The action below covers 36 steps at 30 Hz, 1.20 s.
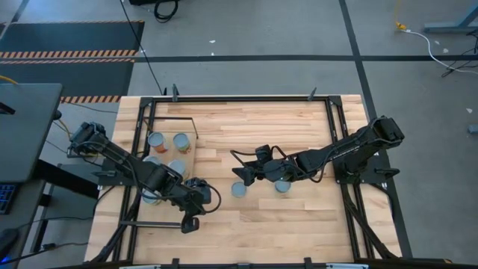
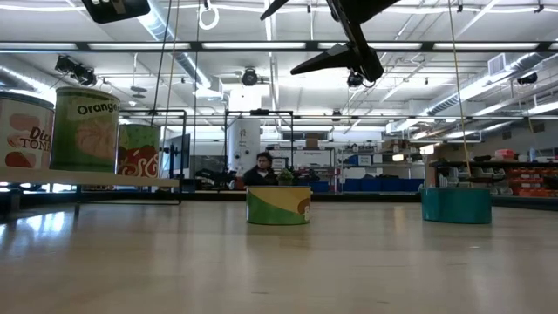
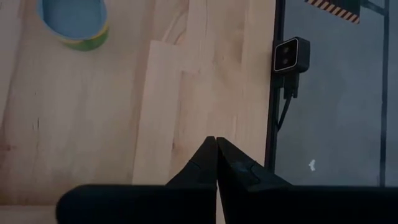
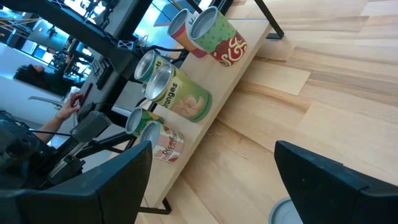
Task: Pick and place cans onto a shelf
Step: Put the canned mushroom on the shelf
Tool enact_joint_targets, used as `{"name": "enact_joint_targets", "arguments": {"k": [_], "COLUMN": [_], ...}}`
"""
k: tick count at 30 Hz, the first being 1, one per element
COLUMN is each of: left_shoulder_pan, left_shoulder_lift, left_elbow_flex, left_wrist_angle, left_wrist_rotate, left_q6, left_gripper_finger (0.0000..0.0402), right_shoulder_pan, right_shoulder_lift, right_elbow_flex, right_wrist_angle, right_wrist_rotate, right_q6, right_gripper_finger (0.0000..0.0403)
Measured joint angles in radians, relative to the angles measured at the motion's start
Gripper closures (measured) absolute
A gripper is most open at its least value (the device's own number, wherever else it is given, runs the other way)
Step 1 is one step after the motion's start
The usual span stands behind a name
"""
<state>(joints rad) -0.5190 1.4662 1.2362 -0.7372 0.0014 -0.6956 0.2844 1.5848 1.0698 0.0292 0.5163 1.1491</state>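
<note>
Plank tabletop (image 1: 299, 217) in workshop w/ grey floor (image 1: 261, 30); left end effector (image 3: 216, 144) pinched empty, right end effector (image 4: 211, 168) spread wide.

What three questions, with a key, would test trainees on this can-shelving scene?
1. True or false: the left gripper is shut and holds nothing.
2. Multiple choice: the yellow-green can stands on A) a shelf, B) the tabletop, C) another can.
3. Short answer: which gripper is open, near the cans standing on the tabletop?
Key: 1 true; 2 B; 3 the right gripper.
</note>
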Motion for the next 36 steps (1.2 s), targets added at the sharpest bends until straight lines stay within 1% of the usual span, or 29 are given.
{"name": "enact_joint_targets", "arguments": {"k": [11,15,18,21,25,36], "left_shoulder_pan": [0.000,0.000,-0.002,-0.015,-0.038,-0.102], "left_shoulder_lift": [0.000,0.005,0.007,0.007,0.007,0.090], "left_elbow_flex": [0.000,0.000,0.000,0.000,0.000,0.001], "left_wrist_angle": [0.000,0.000,0.003,0.002,-0.002,-0.020], "left_wrist_rotate": [-0.008,-0.032,-0.036,-0.062,-0.068,-0.050], "left_q6": [0.000,0.003,0.033,0.075,0.083,0.072], "left_gripper_finger": [0.0397,0.0397,0.0397,0.0397,0.0397,0.0397], "right_shoulder_pan": [0.000,0.000,0.000,0.000,0.000,0.000], "right_shoulder_lift": [0.000,0.000,0.000,0.000,0.000,0.000], "right_elbow_flex": [0.000,0.000,0.000,0.000,0.000,0.000], "right_wrist_angle": [0.000,0.000,0.000,0.000,0.000,0.001], "right_wrist_rotate": [0.000,0.000,0.000,0.000,0.000,0.000], "right_q6": [0.000,0.000,0.000,0.000,0.000,0.000], "right_gripper_finger": [0.0057,0.0057,0.0057,0.0057,0.0057,0.0057]}}
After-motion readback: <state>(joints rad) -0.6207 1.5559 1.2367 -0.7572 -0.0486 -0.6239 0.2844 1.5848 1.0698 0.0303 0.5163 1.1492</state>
